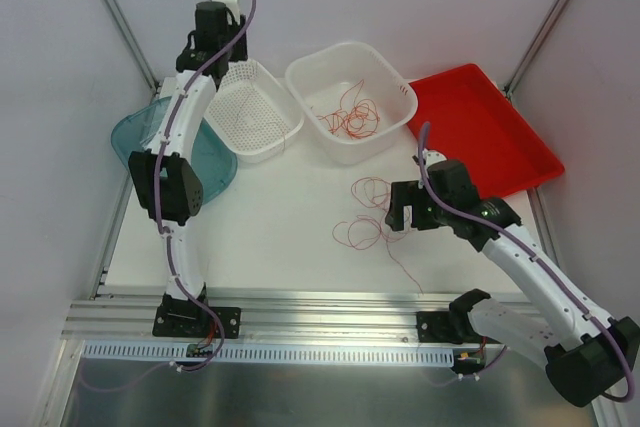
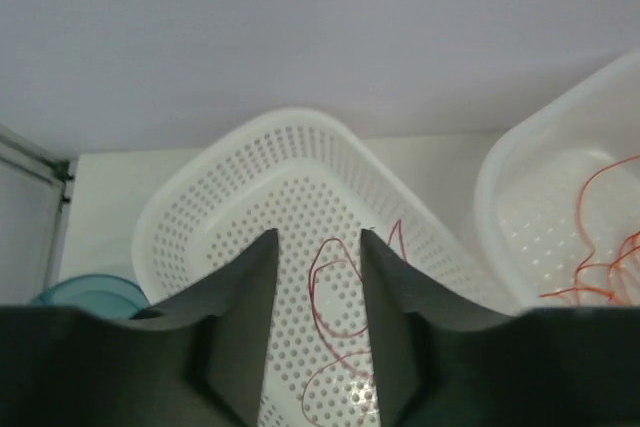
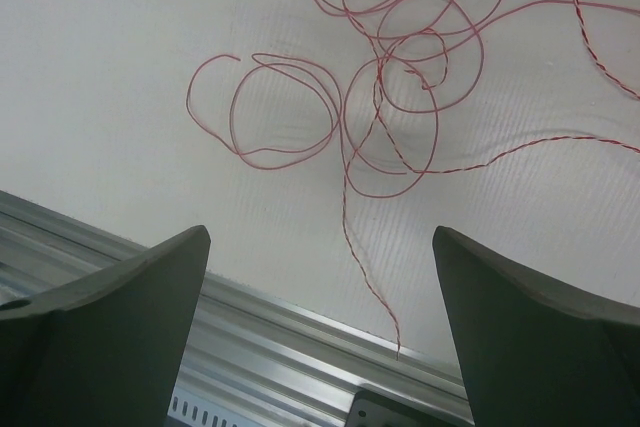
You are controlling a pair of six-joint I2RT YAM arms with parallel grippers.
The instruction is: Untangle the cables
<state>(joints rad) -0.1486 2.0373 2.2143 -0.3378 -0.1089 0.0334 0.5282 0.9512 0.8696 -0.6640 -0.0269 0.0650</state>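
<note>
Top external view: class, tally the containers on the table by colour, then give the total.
White: 2 (perforated basket, tub)
Red: 1 (tray)
Teal: 1 (dish)
Total: 4

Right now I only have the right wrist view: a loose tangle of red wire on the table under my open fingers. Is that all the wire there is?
Observer: No. A second bundle of red wire lies in the solid white tub toward the far side of the table.
Operator: Anything in the other containers?
Observer: One strand lies in the perforated white basket, just left of the tub.
Operator: Where is the other arm?
Observer: The left fingers hang open over that basket, with the strand showing between them.
</note>
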